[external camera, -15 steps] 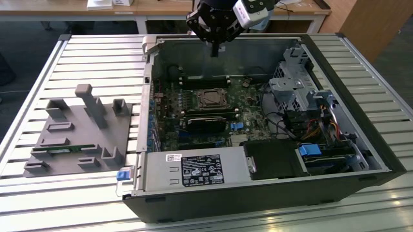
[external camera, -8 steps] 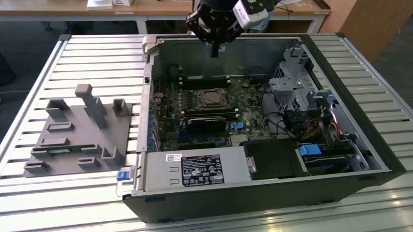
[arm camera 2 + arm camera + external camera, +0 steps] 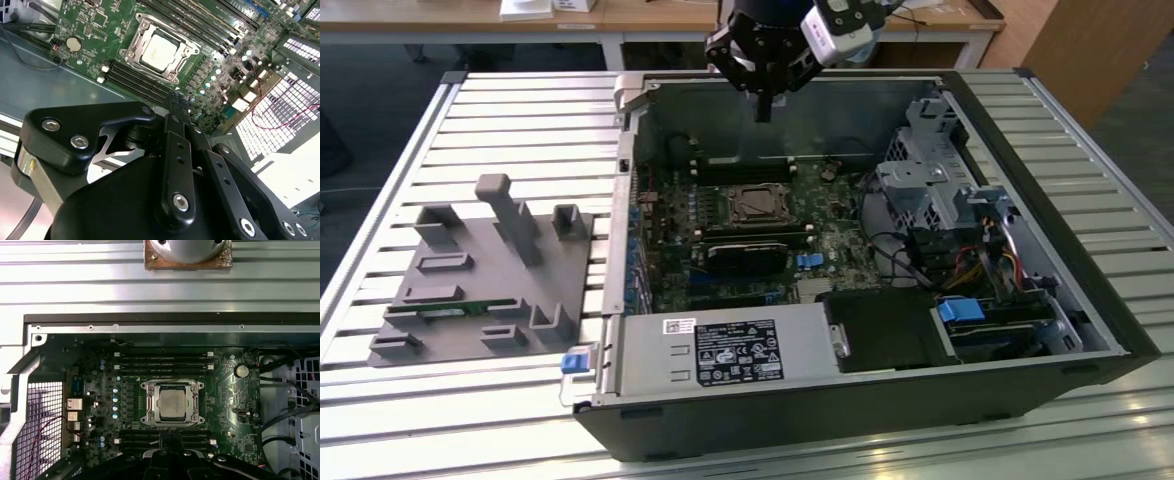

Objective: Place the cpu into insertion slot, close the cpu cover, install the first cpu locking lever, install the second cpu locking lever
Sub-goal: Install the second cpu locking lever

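Found the gripper (image 3: pixel 175 98) nearest, pinched together on nothing, poised high over the computer case (image 3: pixel 1107 330). Farther down, saw the cpu (image 3: pixel 171 401) seated in the insertion slot (image 3: pixel 172 422), with the cpu cover (image 3: pixel 153 403) apparently lowered around it. Could not tell whether either lever was latched. Judged the lever steps in hand, calling for a precise descent to the socket's edge.

In the exterior view the claw (image 3: pixel 762 110) is cut off above by the picture's edge; the insertion slot (image 3: pixel 757 204) is too small to show its levers.
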`<state>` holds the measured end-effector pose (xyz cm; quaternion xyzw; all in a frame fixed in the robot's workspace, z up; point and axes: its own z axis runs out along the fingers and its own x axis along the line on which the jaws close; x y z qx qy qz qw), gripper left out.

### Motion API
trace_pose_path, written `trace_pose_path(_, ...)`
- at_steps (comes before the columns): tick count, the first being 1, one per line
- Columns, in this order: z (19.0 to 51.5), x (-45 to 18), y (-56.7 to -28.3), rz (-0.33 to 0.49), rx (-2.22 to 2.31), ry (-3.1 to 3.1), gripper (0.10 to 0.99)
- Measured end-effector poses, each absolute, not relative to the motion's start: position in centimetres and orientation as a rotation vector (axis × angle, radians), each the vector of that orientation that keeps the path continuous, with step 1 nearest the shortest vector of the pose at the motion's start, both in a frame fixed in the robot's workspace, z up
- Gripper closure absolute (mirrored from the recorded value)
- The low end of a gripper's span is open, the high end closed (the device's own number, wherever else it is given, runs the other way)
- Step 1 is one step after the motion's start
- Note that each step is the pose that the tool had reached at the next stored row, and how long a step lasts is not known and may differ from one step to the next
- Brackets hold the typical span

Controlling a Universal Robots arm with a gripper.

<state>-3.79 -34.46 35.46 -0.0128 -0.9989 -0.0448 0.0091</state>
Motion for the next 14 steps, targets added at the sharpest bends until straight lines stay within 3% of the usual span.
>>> trace_pose_path(14, 35.12, -3.79, -34.46, -0.14, -0.04, -3.12, 0.98)
